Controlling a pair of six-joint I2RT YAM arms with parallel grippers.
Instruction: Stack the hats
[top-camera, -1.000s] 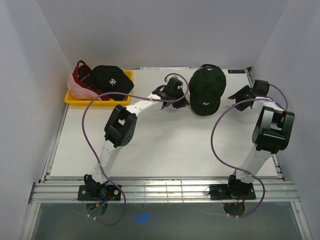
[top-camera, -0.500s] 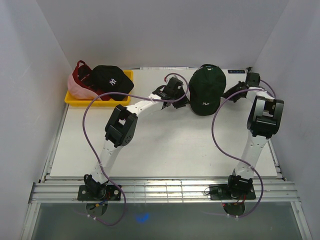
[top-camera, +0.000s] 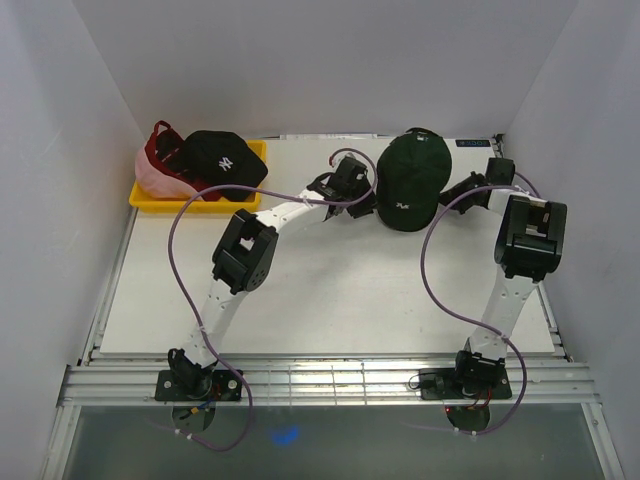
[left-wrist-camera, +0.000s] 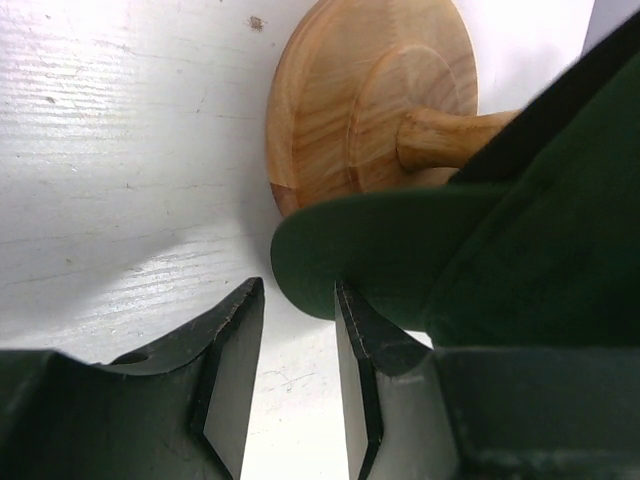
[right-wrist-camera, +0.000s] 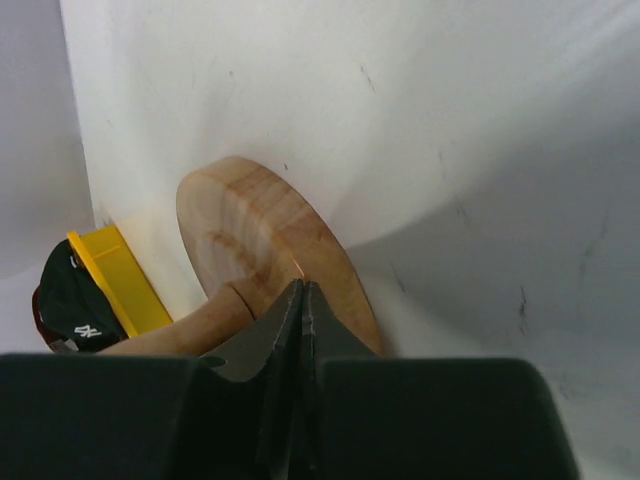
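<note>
Treat dark green cap (top-camera: 412, 178) on wooden stand (left-wrist-camera: 350, 90), far side of table (top-camera: 320, 290), as light and floppy; grasp its stiffer brim (left-wrist-camera: 380, 245). Note left gripper (left-wrist-camera: 298, 300) spread at brim edge, right gripper (right-wrist-camera: 302, 292) pressed together.

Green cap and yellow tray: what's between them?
Top view: the left gripper and its arm, close beside the green cap; the rest toward the yellow tray is bare table.
</note>
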